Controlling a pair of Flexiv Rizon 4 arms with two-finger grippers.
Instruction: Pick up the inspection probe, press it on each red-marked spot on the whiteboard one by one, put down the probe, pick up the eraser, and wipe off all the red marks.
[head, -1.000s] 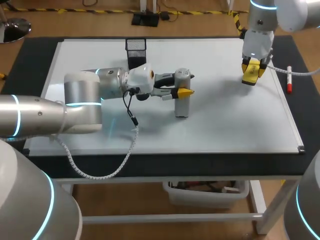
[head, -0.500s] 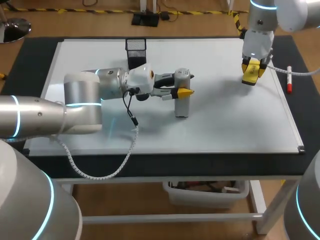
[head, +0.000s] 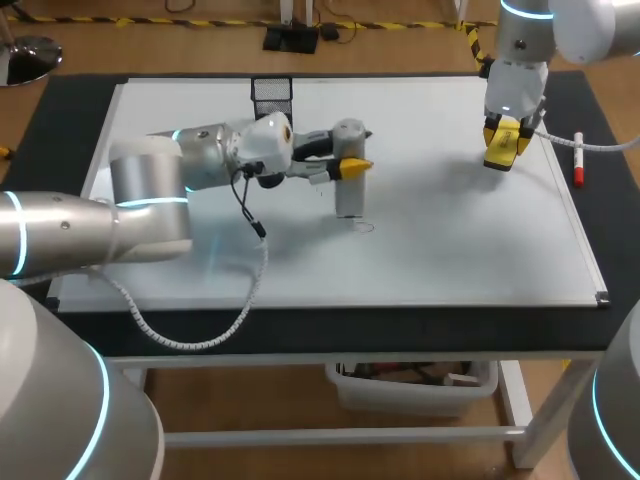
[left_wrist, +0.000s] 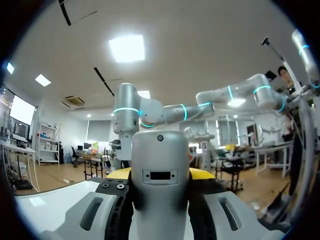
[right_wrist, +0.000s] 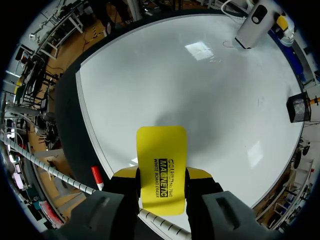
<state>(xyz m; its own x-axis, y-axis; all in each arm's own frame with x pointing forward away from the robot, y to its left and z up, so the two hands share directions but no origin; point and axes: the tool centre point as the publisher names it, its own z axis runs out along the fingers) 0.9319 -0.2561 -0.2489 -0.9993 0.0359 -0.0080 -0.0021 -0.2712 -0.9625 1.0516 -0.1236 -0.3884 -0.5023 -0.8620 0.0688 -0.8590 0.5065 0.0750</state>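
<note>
The left gripper (head: 347, 167) squeezes the tall grey plastic probe (head: 348, 196), upright at the middle of the big white whiteboard (head: 450, 240), while the right gripper (head: 503, 140) squeezes the flat yellow eraser (head: 499, 155) above its far right part.

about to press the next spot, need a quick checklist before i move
1. left jaws shut on probe: ok
2. probe upright over whiteboard: ok
3. probe tip on the faint mark: not ok, mark lies beside it
4. faint mark is red: cannot tell
5. right jaws shut on eraser, well apart from probe: ok
</note>
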